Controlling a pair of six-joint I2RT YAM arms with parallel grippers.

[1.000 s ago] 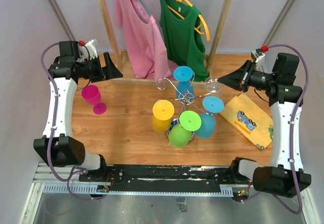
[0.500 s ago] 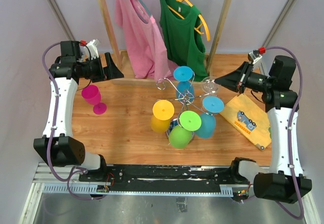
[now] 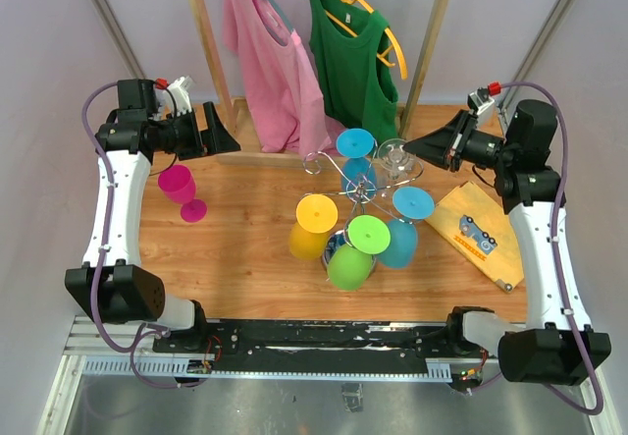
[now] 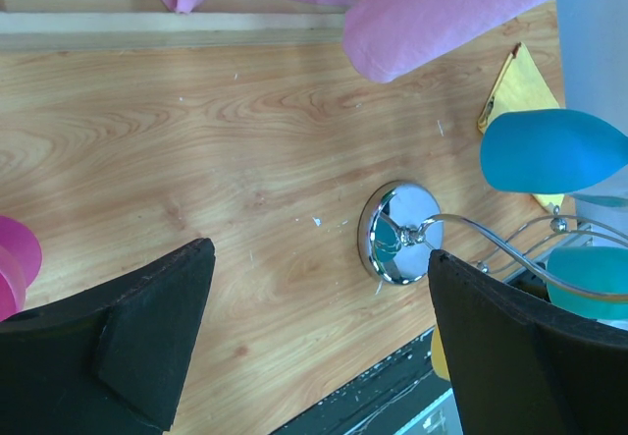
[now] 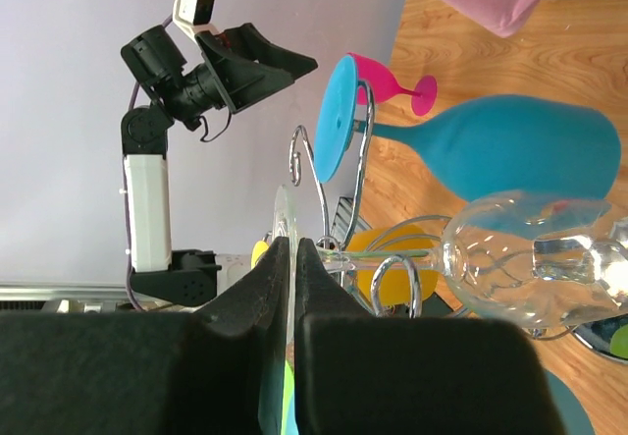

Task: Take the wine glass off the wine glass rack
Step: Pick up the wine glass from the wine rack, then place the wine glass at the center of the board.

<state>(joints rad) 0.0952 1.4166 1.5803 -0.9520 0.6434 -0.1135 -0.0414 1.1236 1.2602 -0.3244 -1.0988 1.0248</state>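
At the far left, the left hand [image 3: 221, 133] is held wide with nothing between its fingers, above the worktop [image 3: 245, 258] and well apart from the rack [image 3: 359, 192]. Just near of that hand, a magenta glass [image 3: 179, 186] is stood upright on the worktop.

At the middle, 4 coloured glasses [image 3: 368, 235] are hung bowl-down from the rack's scrolled arms. The clear glass [image 5: 515, 258] is found at the rack's far right arm, foot up and bowl down, so its long axis is taken to be upright. A blue glass [image 3: 413, 202] is hung just near of it.

In the right wrist view the clear glass's thin foot is seen edge-on, pinched between the fingers of the right hand [image 5: 295, 248], which is closed narrow on it. That hand is reached in from the right, so the glass lies to its left, right at its tip. The glass is judged not yet free of the wire, though this is hard to tell through glass and chrome.

The right arm is by far the nearer. The coming move is judged to call for the foot to be drawn out along the arm towards the right, with the axis kept upright so that the bowl is not knocked against the blue glass.
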